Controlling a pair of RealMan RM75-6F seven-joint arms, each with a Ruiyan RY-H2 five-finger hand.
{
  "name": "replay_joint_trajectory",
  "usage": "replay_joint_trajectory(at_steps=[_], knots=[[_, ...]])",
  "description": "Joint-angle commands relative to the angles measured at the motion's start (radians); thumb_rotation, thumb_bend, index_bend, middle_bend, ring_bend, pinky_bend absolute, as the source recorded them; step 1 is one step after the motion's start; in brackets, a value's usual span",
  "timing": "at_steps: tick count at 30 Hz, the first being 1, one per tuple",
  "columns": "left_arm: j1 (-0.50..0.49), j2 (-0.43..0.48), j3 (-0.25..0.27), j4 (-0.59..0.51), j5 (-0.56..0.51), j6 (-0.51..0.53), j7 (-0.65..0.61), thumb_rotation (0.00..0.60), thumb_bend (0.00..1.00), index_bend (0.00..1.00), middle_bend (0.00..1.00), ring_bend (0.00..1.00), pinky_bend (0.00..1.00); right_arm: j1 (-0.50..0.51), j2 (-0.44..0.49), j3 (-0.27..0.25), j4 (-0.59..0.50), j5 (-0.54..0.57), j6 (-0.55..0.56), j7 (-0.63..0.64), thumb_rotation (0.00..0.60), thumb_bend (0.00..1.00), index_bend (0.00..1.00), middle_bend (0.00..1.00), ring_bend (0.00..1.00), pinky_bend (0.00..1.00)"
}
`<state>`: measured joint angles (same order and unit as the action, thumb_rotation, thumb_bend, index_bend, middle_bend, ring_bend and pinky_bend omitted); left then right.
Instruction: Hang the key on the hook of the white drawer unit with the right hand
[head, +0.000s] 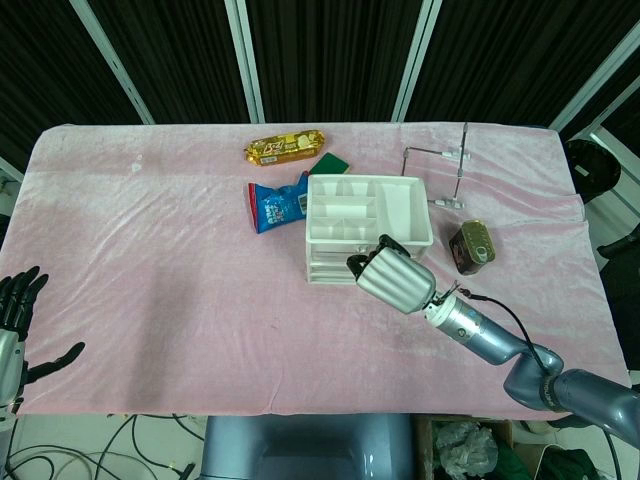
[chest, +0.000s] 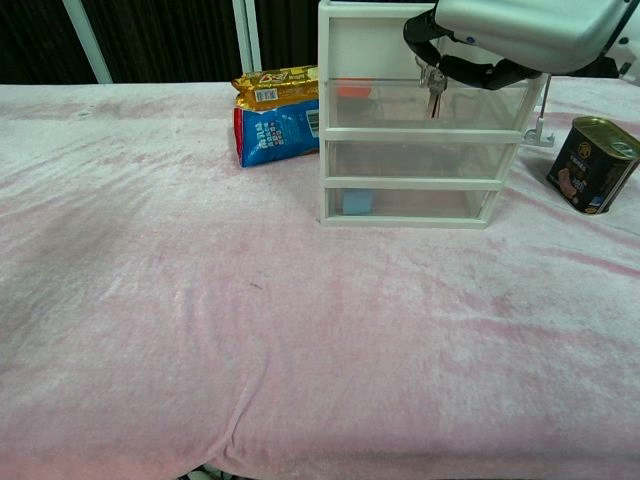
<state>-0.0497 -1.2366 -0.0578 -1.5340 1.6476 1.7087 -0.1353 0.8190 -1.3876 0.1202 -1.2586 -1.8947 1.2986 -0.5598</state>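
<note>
The white drawer unit (head: 368, 225) stands right of the table's middle; the chest view shows its three clear drawers (chest: 410, 135). My right hand (head: 393, 275) hovers at the unit's front top edge, fingers curled toward it. In the chest view that hand (chest: 520, 35) pinches a small silver key (chest: 434, 92), which dangles in front of the top drawer. I cannot make out the hook behind the fingers. My left hand (head: 15, 310) stays at the table's near left edge, fingers spread and holding nothing.
A blue snack bag (head: 278, 205) and a golden bar packet (head: 286, 149) lie left of and behind the unit, near a green pad (head: 327, 163). A dark tin can (head: 472, 246) sits to its right, and a wire stand (head: 445, 160) behind.
</note>
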Motion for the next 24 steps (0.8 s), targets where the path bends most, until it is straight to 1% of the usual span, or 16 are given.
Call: replay_joint_trajectory(at_steps=[1, 24], knots=[[0.000, 0.000, 0.000, 0.000, 0.000, 0.000, 0.000, 0.600, 0.03, 0.04, 0.02, 0.01, 0.02, -0.001, 0.000, -0.002, 0.001, -0.001, 0.001, -0.001, 0.600, 0.48, 0.67, 0.95, 1.00, 0.88], [-0.001, 0.000, -0.001, 0.001, 0.000, -0.001, 0.000, 0.600, 0.03, 0.04, 0.02, 0.01, 0.02, 0.001, -0.003, -0.002, -0.001, 0.009, -0.002, -0.005, 0.600, 0.48, 0.67, 0.95, 1.00, 0.88]])
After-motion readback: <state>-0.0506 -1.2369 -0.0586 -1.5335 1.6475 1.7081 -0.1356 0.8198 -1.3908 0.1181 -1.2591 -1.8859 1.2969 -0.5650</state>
